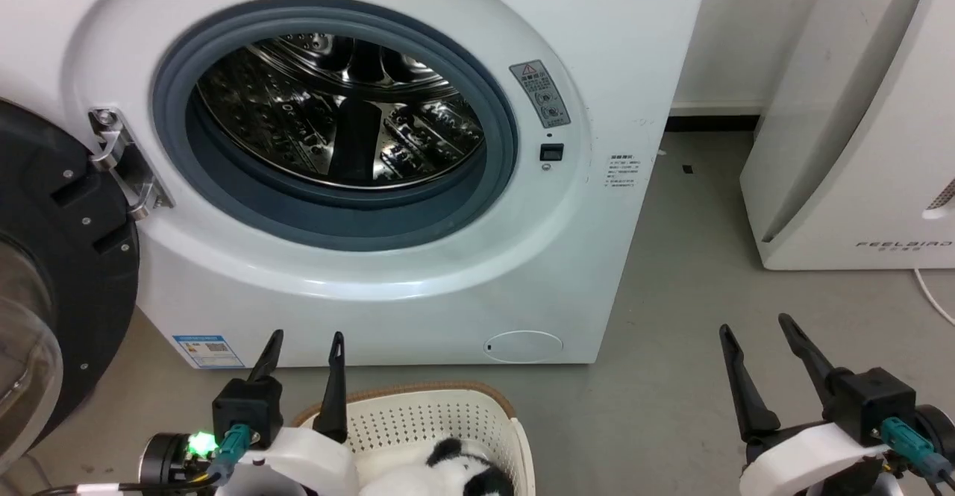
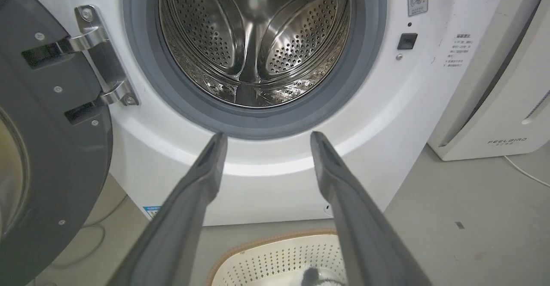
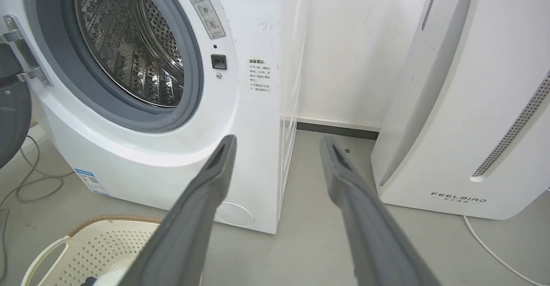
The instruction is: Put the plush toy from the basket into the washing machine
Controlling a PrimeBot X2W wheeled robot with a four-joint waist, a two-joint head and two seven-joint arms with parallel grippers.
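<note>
The appliance [image 1: 858, 145] is reading FEELBIRD; open floor [image 1: 694, 280] is lying between it and the washer [image 1: 589, 280]. The left pincer [image 1: 307, 334] and right pincer [image 1: 753, 323] are gaping wide, empty.

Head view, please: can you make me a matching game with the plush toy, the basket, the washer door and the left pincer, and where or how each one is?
Things:
1. plush toy
2. basket
3. door
4. left pincer

Places or states:
A. swung wide open on the left
B. on the floor before the washing machine
C. spread apart, gripping nothing
D. lying inside the basket

Pairs: 1-D, 2-B, 3-A, 4-C
</note>
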